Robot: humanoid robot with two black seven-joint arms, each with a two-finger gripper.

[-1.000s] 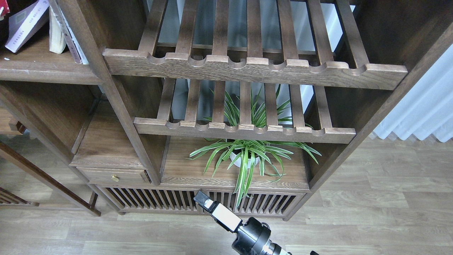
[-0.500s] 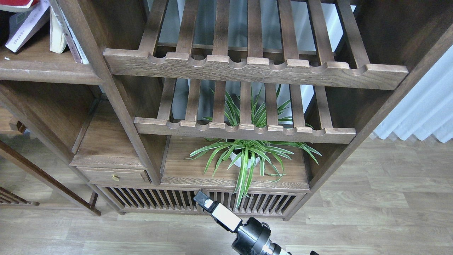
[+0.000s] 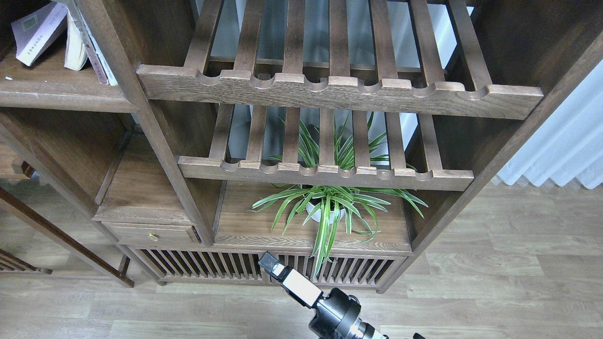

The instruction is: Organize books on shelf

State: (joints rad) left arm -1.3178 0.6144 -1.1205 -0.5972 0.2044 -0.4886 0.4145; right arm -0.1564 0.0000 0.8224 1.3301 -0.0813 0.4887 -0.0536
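The dark-brown plank shelf (image 3: 56, 92) is at the top left. On it a cream-white book with a purple tint (image 3: 36, 29) leans to the right against a book that shows its cream page edges (image 3: 75, 44). The red book and the dark-grey book with the lime-green panel are out of view. My right gripper (image 3: 269, 262) is low at the bottom centre, in front of the cabinet's base and far from the books. It is seen end-on, so its fingers cannot be told apart. My left gripper is out of view.
A thin book with a pale worn spine (image 3: 101, 59) leans against the upright post (image 3: 141, 113). Two slatted racks (image 3: 339, 92) with scalloped rails fill the middle. A potted spider plant (image 3: 330, 205) stands below them. A small drawer (image 3: 150, 234) is at the lower left.
The red book at the top left corner has gone out of view. The cream-white book has shifted up and to the right and stands steeper. The right arm has not moved.
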